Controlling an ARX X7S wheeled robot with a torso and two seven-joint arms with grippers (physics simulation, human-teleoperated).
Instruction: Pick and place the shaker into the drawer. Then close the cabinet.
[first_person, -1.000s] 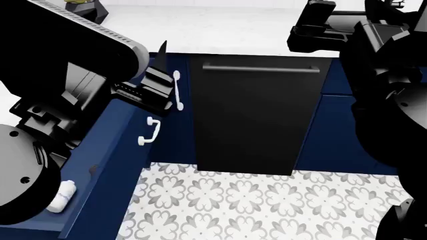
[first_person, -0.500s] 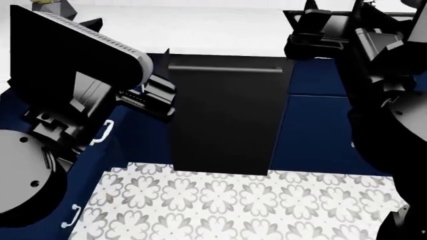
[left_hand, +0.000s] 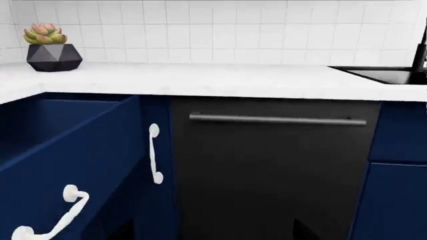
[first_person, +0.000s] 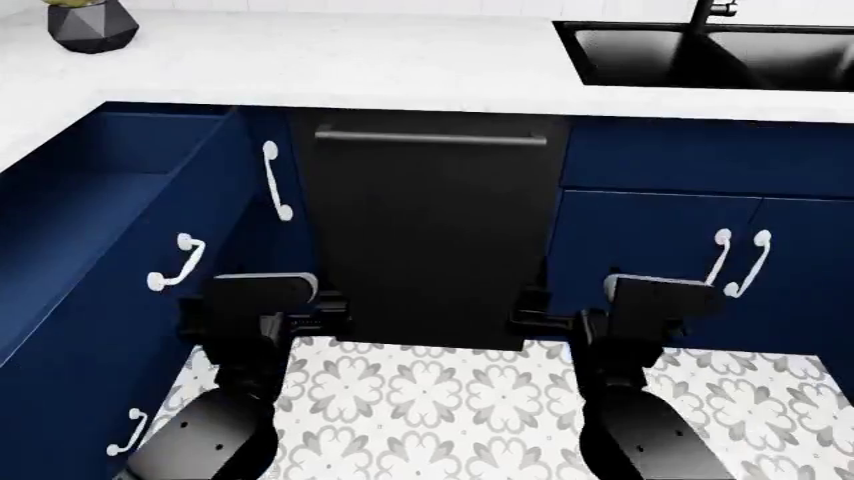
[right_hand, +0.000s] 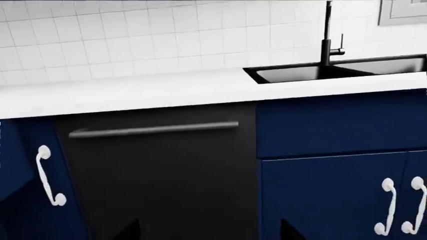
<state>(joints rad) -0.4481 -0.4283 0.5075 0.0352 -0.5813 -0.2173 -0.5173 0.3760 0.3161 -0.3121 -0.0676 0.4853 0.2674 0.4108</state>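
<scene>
Deep navy-blue pull-out drawer (first_person: 127, 215), at the left of the head view, stands pulled out from its unit, its flat front panel facing right and carrying a slim white bar handle (first_person: 175, 262). Its interior shows only as dark blue walls; the contents cannot be made out. In the left wrist view the same drawer (left_hand: 73, 150) fills the left side. The navy-blue cabinet (first_person: 80, 370) continues below it, lower left.

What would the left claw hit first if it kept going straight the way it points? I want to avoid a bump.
Most likely the black appliance front, below its grey bar handle. The left wrist view faces that panel squarely, with the open drawer off to one side. Depth is unclear.
</scene>
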